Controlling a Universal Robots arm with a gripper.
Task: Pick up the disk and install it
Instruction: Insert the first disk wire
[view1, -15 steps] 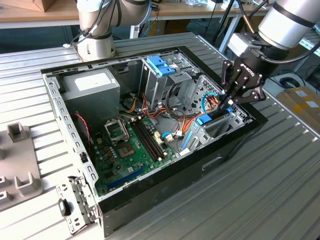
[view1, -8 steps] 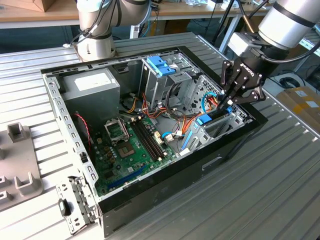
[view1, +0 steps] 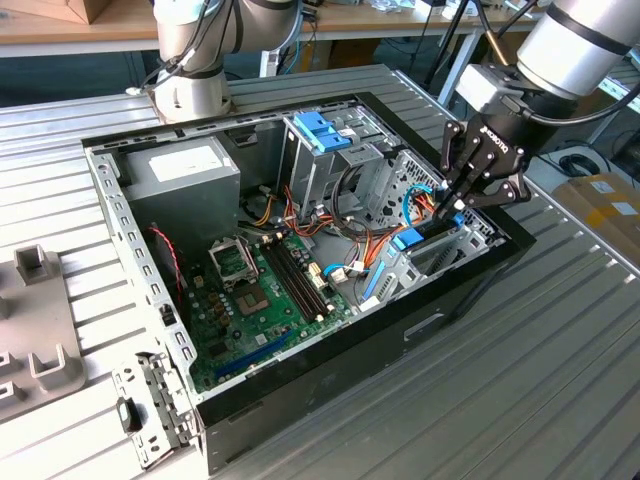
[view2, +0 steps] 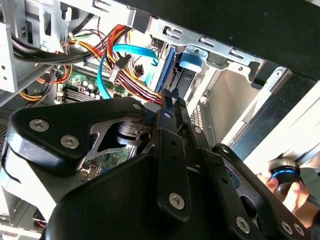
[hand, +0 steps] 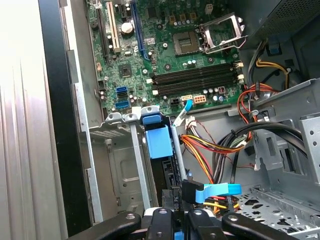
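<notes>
Flat silver-grey metal disk in blue plastic carrier frame (hand: 159, 150) stood on edge in grey metal drive cage (hand: 120, 165) at exterior view's right of open black computer case (view1: 330, 360). Black linkage gripper (view1: 455, 205) directly above; jaws nearly closed, on the frame's top edge. Judged rigid, moderately heavy, shock-sensitive; best gripped by frame edges. No legible writing.

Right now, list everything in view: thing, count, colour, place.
Computer case: one, black and grey, open on the ribbed metal table.
Motherboard: one, green, on the case floor.
Power supply box: one, grey with white sticker, at the case's far corner.
Disk: one, blue-edged, standing in the drive cage at the exterior view's right, under the gripper.
Blue latch: one, on the upper metal cage.
Cables: bundle, orange, yellow, red, black, beside the cage.
Grey fixtures: several, at the exterior view's left.
Gripper: one, black, at the disk's top.
</notes>
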